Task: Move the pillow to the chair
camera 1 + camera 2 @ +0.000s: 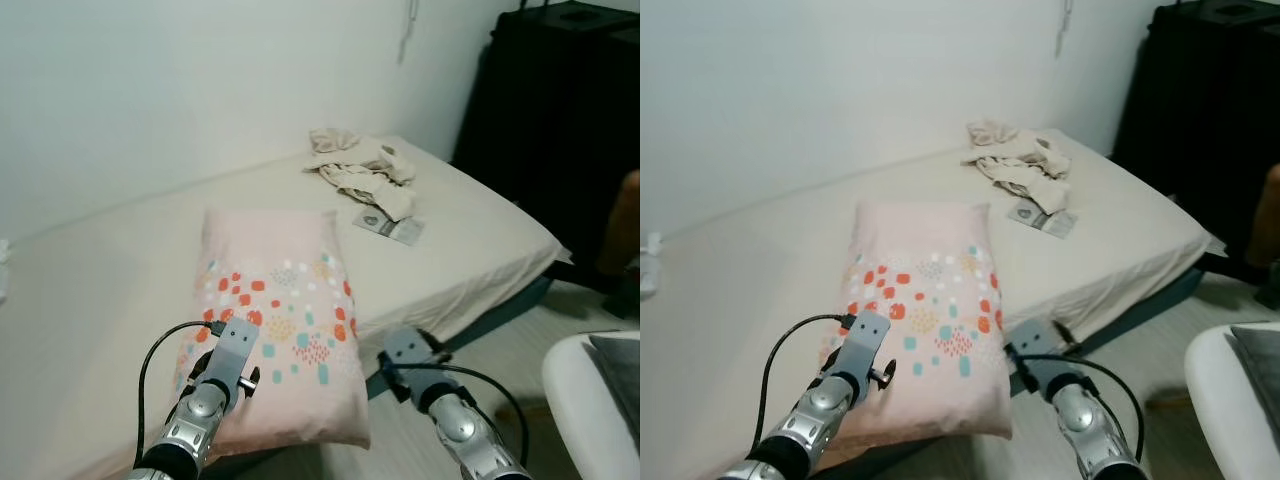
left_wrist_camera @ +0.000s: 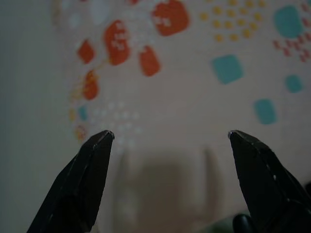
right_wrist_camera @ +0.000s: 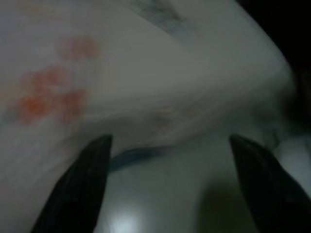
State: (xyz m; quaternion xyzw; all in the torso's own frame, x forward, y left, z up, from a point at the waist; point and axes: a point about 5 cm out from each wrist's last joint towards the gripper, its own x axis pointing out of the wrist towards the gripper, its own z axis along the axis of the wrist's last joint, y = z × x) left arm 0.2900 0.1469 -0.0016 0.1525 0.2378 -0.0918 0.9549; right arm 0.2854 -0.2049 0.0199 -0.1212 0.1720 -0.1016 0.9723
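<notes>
A pink pillow point(image 1: 275, 310) with red, teal and yellow patches lies on the bed point(image 1: 110, 270), its near end at the bed's front edge. My left arm point(image 1: 212, 388) reaches over the pillow's near left part. In the left wrist view the left gripper point(image 2: 170, 137) is open just above the patterned fabric point(image 2: 194, 97), holding nothing. My right arm point(image 1: 440, 398) is beside the pillow's near right corner, off the bed's edge. The right gripper point(image 3: 169, 141) is open, facing the pillow's side point(image 3: 73, 92) and the floor below. A white rounded seat point(image 1: 585, 400) stands at the lower right.
Crumpled beige clothes point(image 1: 360, 165) and a flat packet point(image 1: 390, 227) lie at the bed's far end. A tall black cabinet point(image 1: 565, 90) stands at the back right. Light floor point(image 1: 500, 350) runs between the bed and the white seat. White wall behind the bed.
</notes>
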